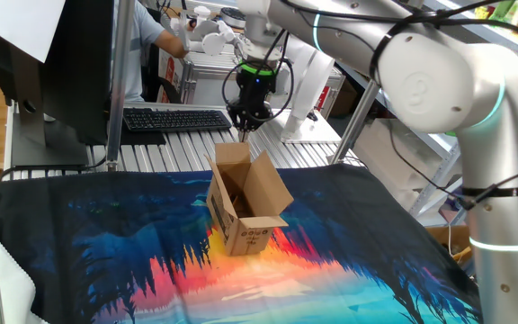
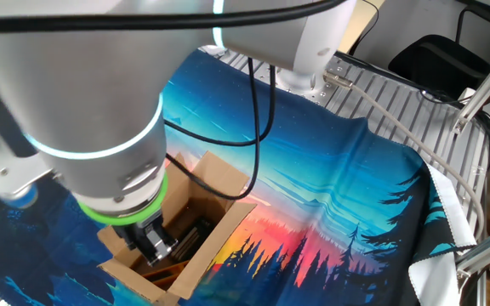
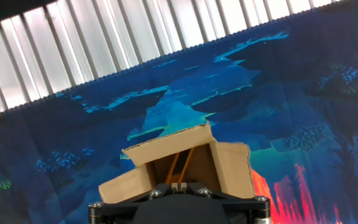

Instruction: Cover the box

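**A:** Box status?

**B:** The box [image 1: 245,202] sits near the middle of the printed cloth [image 1: 349,261], flaps still up, top open. One flap stands tall at the back, another leans out to the side.

**A:** Any markings?

**B:** Black print and small symbols on the front panel, too small to read.

**A:** Gripper?

**B:** The gripper [image 1: 245,129] hangs just above the rear flap, pointing straight down, fingers pressed together, holding nothing. In the hand view the box lies right under it.

**A:** Surroundings?

**B:** The cloth shows blue trees over an orange-red glow and covers a slatted metal table [image 1: 178,144]. A black keyboard [image 1: 176,118] lies behind, well apart from the box.
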`<state>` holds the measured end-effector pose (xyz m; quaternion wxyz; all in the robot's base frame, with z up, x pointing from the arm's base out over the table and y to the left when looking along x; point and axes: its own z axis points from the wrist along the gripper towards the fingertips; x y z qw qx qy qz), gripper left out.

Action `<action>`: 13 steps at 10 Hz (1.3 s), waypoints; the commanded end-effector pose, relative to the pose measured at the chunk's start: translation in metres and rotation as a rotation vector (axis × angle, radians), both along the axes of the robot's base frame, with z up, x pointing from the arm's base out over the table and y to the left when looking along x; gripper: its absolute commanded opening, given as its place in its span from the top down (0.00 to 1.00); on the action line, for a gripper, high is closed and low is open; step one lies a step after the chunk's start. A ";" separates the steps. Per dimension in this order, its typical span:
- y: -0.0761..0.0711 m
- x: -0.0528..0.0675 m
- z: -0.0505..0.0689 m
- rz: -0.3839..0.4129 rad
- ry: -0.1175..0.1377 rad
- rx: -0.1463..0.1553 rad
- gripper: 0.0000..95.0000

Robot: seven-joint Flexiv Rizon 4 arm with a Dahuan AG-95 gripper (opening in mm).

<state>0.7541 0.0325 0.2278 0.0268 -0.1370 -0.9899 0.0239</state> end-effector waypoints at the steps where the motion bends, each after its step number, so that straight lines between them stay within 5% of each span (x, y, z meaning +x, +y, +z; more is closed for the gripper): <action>1: 0.000 -0.001 0.000 0.000 -0.002 0.000 1.00; 13: -0.005 0.028 -0.001 0.010 -0.013 -0.005 1.00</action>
